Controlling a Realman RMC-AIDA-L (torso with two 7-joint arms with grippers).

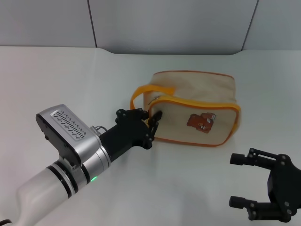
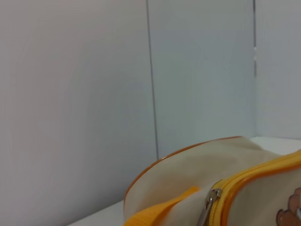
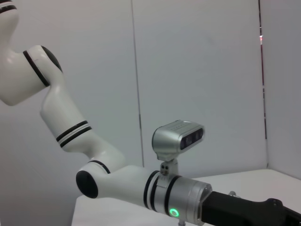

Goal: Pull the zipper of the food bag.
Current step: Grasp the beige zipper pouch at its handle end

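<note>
A white table (image 1: 70, 75) is seen running back to a grey panelled wall (image 1: 188, 23), with open surface on all sides of the food bag (image 1: 197, 89), which lies near the middle. The bag is beige, box-shaped, trimmed in orange, with a bear picture (image 1: 201, 122) on one side. The left gripper (image 1: 154, 123) is pressed against the bag's end by the orange handle (image 1: 150, 92), fingers narrowed at the zipper (image 2: 211, 200); what they hold cannot be told. The right gripper (image 1: 244, 181) is spread wide near the table's front edge.

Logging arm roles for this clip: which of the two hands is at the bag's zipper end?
The left hand, its fingertips at the food bag's corner by the orange handle. The right hand hangs open, apart from the bag.
</note>
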